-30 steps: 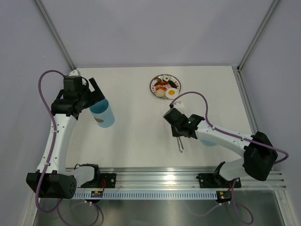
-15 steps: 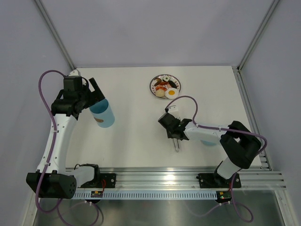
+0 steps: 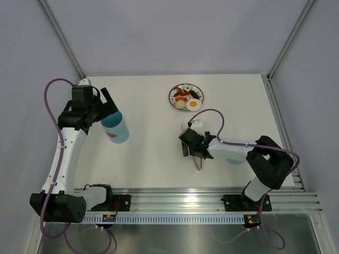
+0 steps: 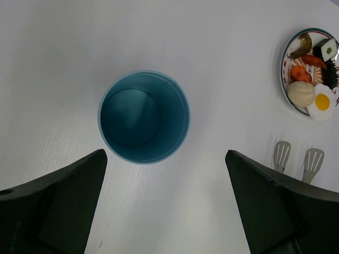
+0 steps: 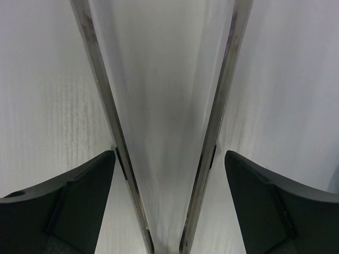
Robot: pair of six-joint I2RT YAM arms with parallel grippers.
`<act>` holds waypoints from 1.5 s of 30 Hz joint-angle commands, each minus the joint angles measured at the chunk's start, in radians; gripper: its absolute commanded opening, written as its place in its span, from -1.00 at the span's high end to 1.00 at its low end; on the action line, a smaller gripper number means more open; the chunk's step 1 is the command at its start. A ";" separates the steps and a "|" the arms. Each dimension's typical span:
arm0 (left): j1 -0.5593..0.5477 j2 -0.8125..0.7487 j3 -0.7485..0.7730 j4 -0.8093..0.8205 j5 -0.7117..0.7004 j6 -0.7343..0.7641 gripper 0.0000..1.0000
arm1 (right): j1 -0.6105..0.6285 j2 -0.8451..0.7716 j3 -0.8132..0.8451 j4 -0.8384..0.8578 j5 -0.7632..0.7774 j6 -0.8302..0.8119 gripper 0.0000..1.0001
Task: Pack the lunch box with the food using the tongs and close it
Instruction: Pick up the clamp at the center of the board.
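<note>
right end effector [image 5: 169, 159] wide, astride tongs [image 5: 103, 106] on counter [image 3: 148, 159] | left end effector [image 4: 165, 153] wide near box [image 4: 143, 116] | we risk tongs skidding if we close off-centre

Bright, even light from above; shadows on the flat white counter [image 3: 148, 106] faint and soft; black wedge-shaped fingers [image 5: 58, 211] blurred close-up.

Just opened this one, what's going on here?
Two arms are set to pack a lunch box. The left gripper hangs open above the upright, empty lunch box, not touching it. The right gripper straddles the tongs, its fingers spread wide with both tong arms between them; it is not gripping them. All the food sits on the plate, so nothing is packed yet.
</note>
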 commanded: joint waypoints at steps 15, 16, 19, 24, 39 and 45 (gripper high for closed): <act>0.005 0.002 -0.011 0.035 -0.002 0.006 -0.98 | 0.033 0.077 -0.048 0.084 0.087 0.132 -0.32; 0.007 0.001 -0.006 0.033 -0.006 0.006 -0.98 | 0.036 0.073 -0.046 0.079 0.089 0.137 -0.27; 0.014 -0.001 -0.003 0.030 -0.007 0.004 -0.98 | 0.047 0.044 -0.049 0.055 0.092 0.149 -0.01; 0.030 0.006 0.023 0.021 -0.004 -0.006 -0.98 | 0.047 -0.036 -0.054 -0.013 0.079 0.146 0.50; 0.299 0.111 -0.027 -0.016 0.062 -0.217 -0.89 | 0.039 -0.432 0.225 -0.457 0.041 0.082 0.72; 0.361 0.062 -0.161 0.021 0.059 -0.273 -0.78 | 0.039 -0.466 0.285 -0.519 0.049 0.085 0.71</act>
